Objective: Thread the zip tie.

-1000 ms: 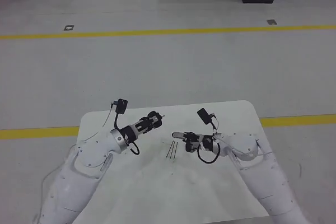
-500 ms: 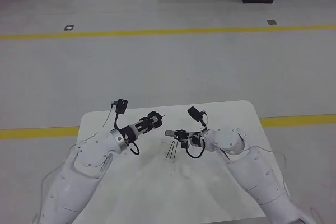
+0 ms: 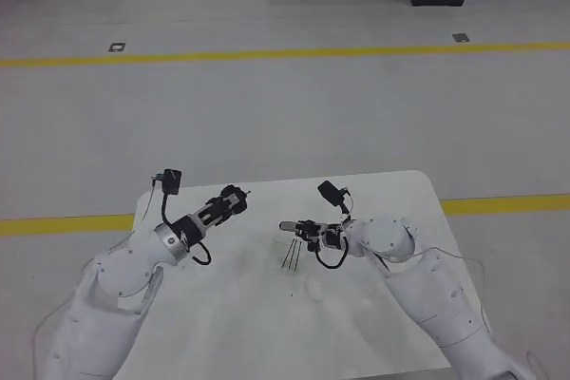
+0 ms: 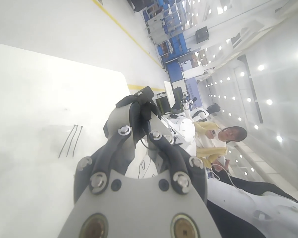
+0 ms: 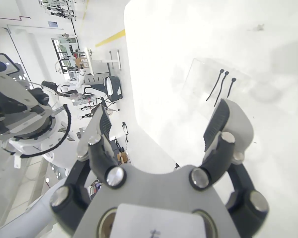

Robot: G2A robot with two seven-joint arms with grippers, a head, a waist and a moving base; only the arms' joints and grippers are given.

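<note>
White table [image 3: 389, 190] is seen beneath both arms; three black zip ties [image 3: 290, 255] are laid side by side near its middle, untouched; the right gripper [image 3: 287, 227] is held spread wide just beside them, nothing grasped; the left gripper [image 3: 237, 195] is seen clenched and empty, well apart from them.

Tails of zip ties [image 5: 220, 87] behind right fingers [image 5: 217, 122]
</note>
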